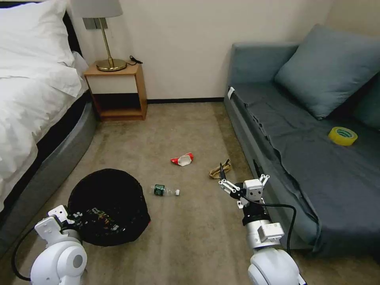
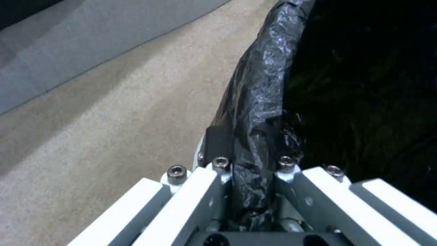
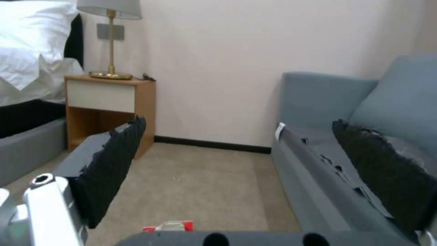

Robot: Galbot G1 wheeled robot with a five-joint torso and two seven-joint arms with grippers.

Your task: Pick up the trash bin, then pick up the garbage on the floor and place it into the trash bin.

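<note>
The trash bin [image 1: 109, 206], black bag crinkled over its rim, is held above the floor [image 1: 190, 237] just off the foot of the bed [image 1: 35, 99], and the left gripper [image 2: 248, 171] is pinched right onto that bagged rim, one finger outside, one inside. Just beside the bin, toward the sofa [image 1: 308, 166], lies the clear bottle with the green label [image 1: 164, 190]. Farther out from the bin, toward the wall, there's the red-and-white crumpled pack [image 1: 182, 159], and past that, close to the sofa front, the tan crumpled paper [image 1: 220, 169]. Right gripper [image 1: 244, 182] hovers above the carpet beside that paper, fingers spread wide, nothing between them. Beyond the bin, a nightstand [image 1: 116, 91] carries a brass lamp [image 1: 105, 35]. A yellow tape roll [image 1: 342, 135] rests on the sofa seat.
</note>
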